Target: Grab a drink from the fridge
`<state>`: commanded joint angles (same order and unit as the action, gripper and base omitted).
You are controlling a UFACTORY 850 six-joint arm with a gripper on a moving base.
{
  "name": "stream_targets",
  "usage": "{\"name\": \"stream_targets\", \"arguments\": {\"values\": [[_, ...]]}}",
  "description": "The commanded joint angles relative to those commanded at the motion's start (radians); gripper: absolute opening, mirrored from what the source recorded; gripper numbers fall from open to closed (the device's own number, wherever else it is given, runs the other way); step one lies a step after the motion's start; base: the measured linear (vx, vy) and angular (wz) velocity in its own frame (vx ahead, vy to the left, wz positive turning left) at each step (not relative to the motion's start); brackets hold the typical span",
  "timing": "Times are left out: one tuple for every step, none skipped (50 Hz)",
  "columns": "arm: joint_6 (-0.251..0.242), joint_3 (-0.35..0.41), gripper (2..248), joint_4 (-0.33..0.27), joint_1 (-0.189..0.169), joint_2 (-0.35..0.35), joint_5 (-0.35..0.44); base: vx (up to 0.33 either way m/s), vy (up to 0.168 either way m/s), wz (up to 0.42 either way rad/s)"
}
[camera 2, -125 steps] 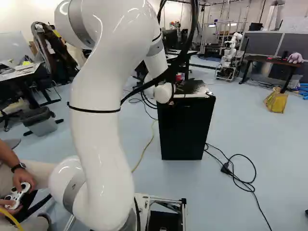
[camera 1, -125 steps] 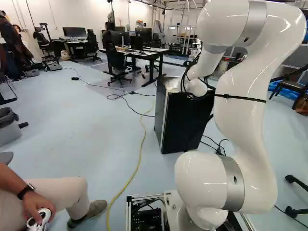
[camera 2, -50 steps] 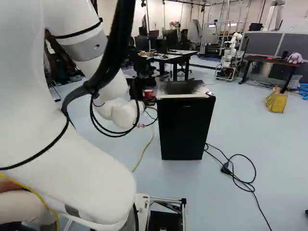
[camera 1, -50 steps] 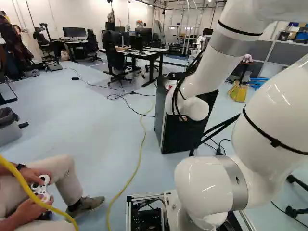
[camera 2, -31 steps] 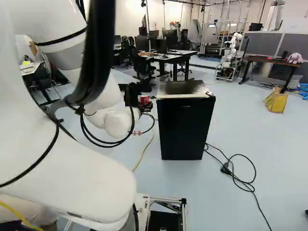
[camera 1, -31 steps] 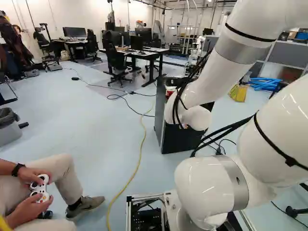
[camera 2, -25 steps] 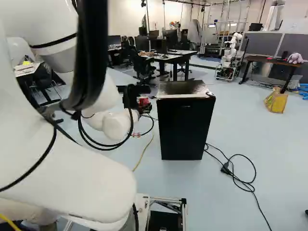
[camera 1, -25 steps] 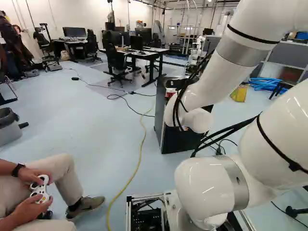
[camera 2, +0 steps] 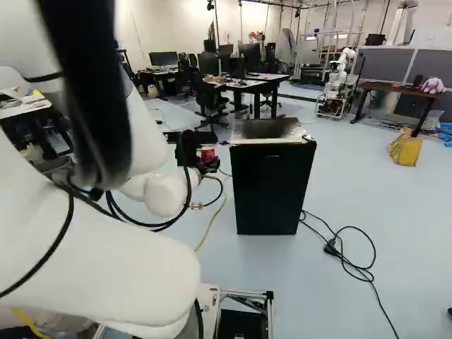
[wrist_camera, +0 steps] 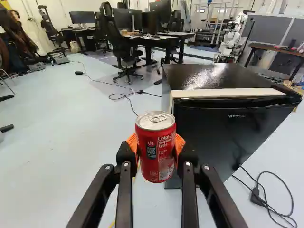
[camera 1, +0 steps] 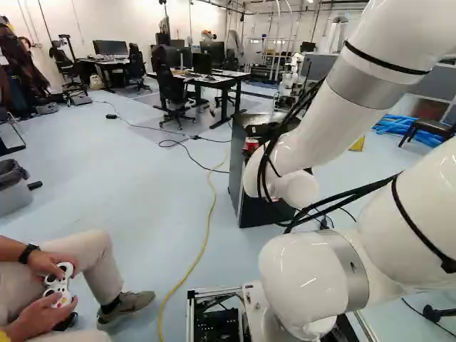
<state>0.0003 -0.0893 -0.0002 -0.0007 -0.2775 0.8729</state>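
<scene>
Can (wrist_camera: 156, 151) in gripper (camera 2: 206, 159), now farther from the fridge (camera 2: 272, 191)

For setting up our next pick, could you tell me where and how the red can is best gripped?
I'd take the can around mid-body from two opposite sides, as the gripper does now: it is roughly upright, its wall looks round and straight there, and it narrows near the lid.
</scene>
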Motion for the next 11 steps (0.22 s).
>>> {"name": "stream_targets", "arguments": {"values": [[0.000,0.001,95,0.000,0.000,-0.001,0.000,0.000,0.000,0.000],[0.000,0.001,95,0.000,0.000,-0.001,0.000,0.000,0.000,0.000],[0.000,0.002,95,0.000,0.001,-0.001,0.000,0.000,0.000,0.000],[0.000,0.002,95,0.000,0.001,-0.002,0.000,0.000,0.000,0.000],[0.000,0.002,95,0.000,0.001,-0.002,0.000,0.000,0.000,0.000],[0.000,0.002,95,0.000,0.001,-0.002,0.000,0.000,0.000,0.000],[0.000,0.002,95,0.000,0.001,-0.002,0.000,0.000,0.000,0.000],[0.000,0.002,95,0.000,0.001,-0.002,0.000,0.000,0.000,0.000],[0.000,0.002,95,0.000,0.001,-0.002,0.000,0.000,0.000,0.000],[0.000,0.002,95,0.000,0.001,-0.002,0.000,0.000,0.000,0.000],[0.000,0.002,95,0.000,0.001,-0.002,0.000,0.000,0.000,0.000]]}}
